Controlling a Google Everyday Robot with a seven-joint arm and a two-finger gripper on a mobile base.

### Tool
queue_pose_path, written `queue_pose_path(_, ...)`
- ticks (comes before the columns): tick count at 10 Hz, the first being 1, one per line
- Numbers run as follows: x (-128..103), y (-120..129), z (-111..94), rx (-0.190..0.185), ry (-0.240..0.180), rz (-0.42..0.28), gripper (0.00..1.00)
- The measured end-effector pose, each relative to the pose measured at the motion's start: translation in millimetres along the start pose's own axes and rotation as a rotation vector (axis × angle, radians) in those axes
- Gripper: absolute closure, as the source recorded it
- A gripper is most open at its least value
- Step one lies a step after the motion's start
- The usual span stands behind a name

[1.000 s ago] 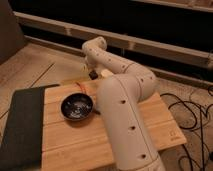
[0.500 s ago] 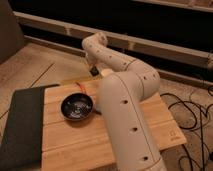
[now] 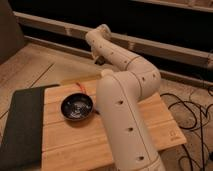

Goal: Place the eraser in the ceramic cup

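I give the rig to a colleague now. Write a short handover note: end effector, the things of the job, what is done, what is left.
End effector: shut, raised at the far edge of the light wooden table, behind the dark round bowl. It probably holds the eraser.
Small black eraser: probably the small dark object between the fingers.
Bowl: upright on the table, beside the dark grey mat; no eraser seen inside.
Done: nothing confirmed.
Left: put the eraser in the bowl.
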Motion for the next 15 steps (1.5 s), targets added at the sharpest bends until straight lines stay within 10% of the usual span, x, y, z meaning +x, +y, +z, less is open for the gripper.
queue_pose_path(15, 59, 13, 35, -0.012, -0.023, 0.154, 1.00)
